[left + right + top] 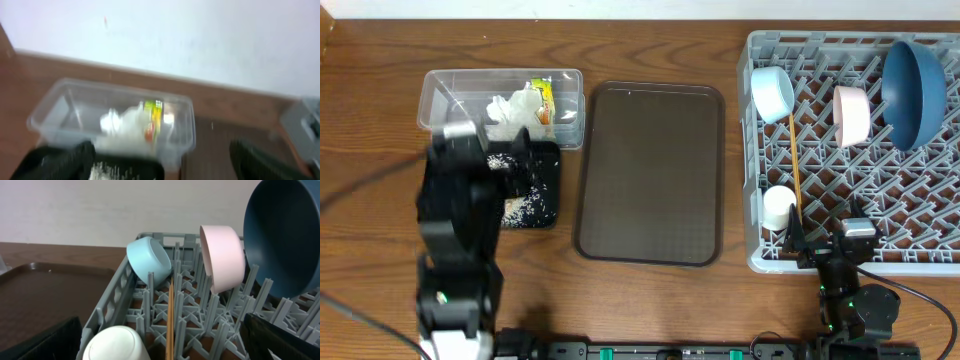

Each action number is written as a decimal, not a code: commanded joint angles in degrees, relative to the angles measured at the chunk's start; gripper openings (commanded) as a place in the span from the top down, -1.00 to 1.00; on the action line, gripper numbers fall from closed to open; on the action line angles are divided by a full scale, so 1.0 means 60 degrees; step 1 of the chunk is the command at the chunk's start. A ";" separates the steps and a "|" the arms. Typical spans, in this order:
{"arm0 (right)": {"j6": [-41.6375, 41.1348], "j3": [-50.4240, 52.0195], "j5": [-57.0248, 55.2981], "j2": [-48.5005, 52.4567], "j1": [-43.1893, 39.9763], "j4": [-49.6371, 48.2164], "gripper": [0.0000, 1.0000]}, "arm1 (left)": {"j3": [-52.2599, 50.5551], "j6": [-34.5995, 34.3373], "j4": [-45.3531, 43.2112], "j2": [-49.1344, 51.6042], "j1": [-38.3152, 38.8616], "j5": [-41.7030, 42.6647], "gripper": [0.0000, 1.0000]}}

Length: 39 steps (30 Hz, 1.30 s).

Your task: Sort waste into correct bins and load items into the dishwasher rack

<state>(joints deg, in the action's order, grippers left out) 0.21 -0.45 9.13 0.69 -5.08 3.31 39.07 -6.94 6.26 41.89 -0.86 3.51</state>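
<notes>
- Brown wooden table [380,40] fills the overhead view; a pale wall backs both wrist views.
- At upper left, the clear plastic tub [450,90] holds the crumpled white tissue [510,108] and the yellow-green wrapper [543,98].
- Just below it, the shallow black tray [542,175] carries scattered rice grains [520,207], partly hidden by the left arm.
- The brown serving tray [650,170] lies in the middle.
- At right, the grey dishwasher rack [910,190] holds the light blue bowl [772,92], pink bowl [851,113] and dark blue bowl [912,85] on edge along its top rows. The white cup [778,207] sits mouth-down at lower left, with the wooden chopsticks [795,160] lying just beside it.
- The left gripper [160,169] hangs over the black tray's far end, jaws spread wide and holding nothing.
- The right gripper [165,340] sits at the rack's lower edge, jaws wide apart and empty, facing the cup and chopsticks.
</notes>
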 commanded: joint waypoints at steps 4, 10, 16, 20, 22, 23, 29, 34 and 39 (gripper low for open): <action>-0.0164 0.0022 -0.0051 -0.0062 -0.0018 0.0022 -0.98 | -0.2685 0.0229 -0.1268 -0.2404 -0.0255 -0.0237 -0.77; -0.0164 0.0022 -0.0047 -0.0062 -0.0018 0.0025 -0.99 | -0.4411 0.0535 -0.1286 -0.4641 -0.0495 -0.0240 -0.77; -0.0164 0.0022 -0.0047 -0.0062 -0.0018 0.0022 -0.99 | -0.5639 0.0586 -0.1581 -0.6040 -0.0495 -0.0237 -0.77; -0.0164 0.0022 -0.0047 -0.0062 -0.0018 0.0025 -0.98 | -0.6240 0.0586 -0.1719 -0.6411 -0.0495 -0.0237 -0.77; -0.0164 0.0022 -0.0051 -0.0062 -0.0018 0.0022 -0.98 | -0.6488 0.0579 -0.1800 -0.6528 -0.0495 -0.0219 -0.77; -0.0164 0.0022 -0.0051 -0.0062 -0.0018 0.0025 -0.99 | -0.6473 0.0583 -0.1610 -0.6572 -0.0495 -0.0204 -0.77; -0.0164 0.0022 -0.0047 -0.0062 -0.0018 0.0025 -0.99 | -0.6473 0.0583 -0.0714 -0.6914 -0.0495 -0.0200 -0.77; -0.0164 0.0022 -0.0047 -0.0062 -0.0018 0.0022 -0.98 | -0.6473 0.0546 -0.0386 -0.6965 -0.0463 -0.0200 -0.77; -0.0164 0.0022 -0.0047 -0.0062 -0.0018 0.0022 -0.98 | -0.6473 0.0546 -0.0386 -0.6929 -0.0463 -0.0200 -0.77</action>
<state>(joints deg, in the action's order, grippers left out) 0.21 -0.45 9.13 0.69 -5.08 3.31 0.73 -4.23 1.23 0.73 -3.55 2.83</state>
